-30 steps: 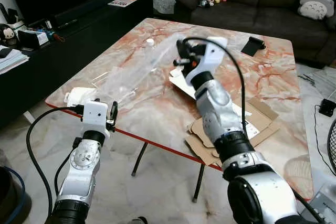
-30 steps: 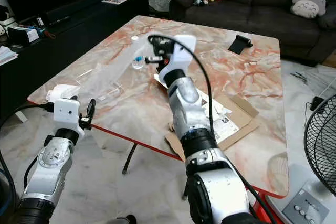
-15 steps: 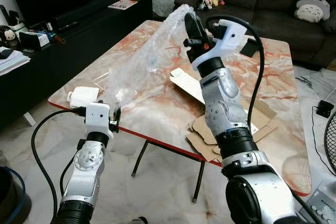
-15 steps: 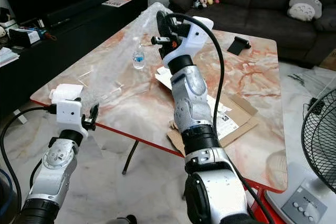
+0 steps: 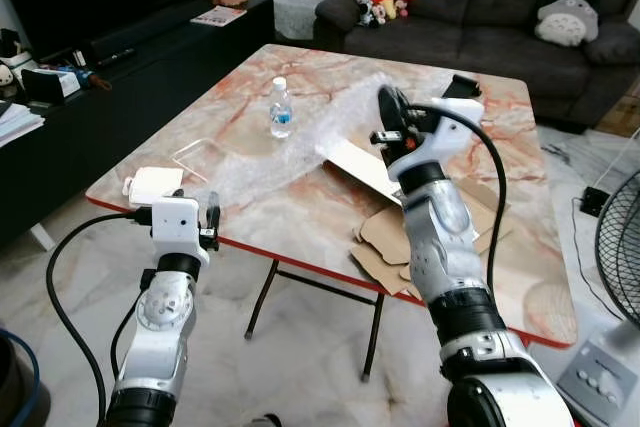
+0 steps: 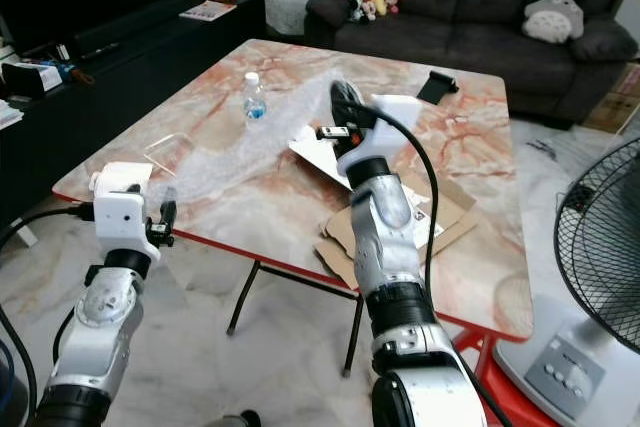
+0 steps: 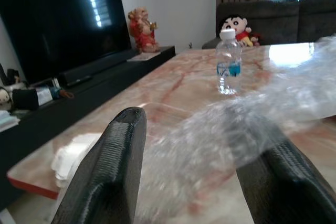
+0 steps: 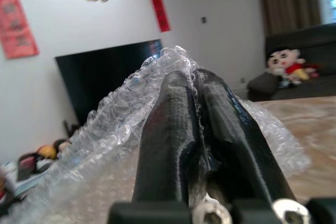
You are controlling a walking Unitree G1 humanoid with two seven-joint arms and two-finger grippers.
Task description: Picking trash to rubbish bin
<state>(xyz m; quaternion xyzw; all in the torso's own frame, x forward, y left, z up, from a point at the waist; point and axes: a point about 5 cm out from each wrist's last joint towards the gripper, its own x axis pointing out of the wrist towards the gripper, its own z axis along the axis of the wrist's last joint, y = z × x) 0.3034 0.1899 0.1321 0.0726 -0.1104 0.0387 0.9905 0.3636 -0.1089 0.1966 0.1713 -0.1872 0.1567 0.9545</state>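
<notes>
right gripper (image 8: pixel 197 85) clamped on clear bubble-wrap sheet (image 5: pixel 300 142), lifted above red-veined marble table (image 5: pixel 250 207) | left gripper (image 7: pixel 194 166) fingers spread at table's near edge | small clear water bottle (image 5: pixel 281 108) upright beyond sheet

So a second ago the right gripper (image 5: pixel 388 107) was well above the marble-patterned table (image 5: pixel 250 207), pinching the clear bubble wrap sheet (image 5: pixel 300 137); half a second ago it had hoisted that sheet high above the table, and now it's dropped back lower and shifted toward the flattened brown cardboard (image 5: pixel 385 247), with the wrap trailing across the tabletop again. The small clear water bottle with a blue label (image 5: pixel 281 109), previously veiled behind the plastic, now stands uncovered. The camera has moved too, so the whole scene sits differently.
</notes>
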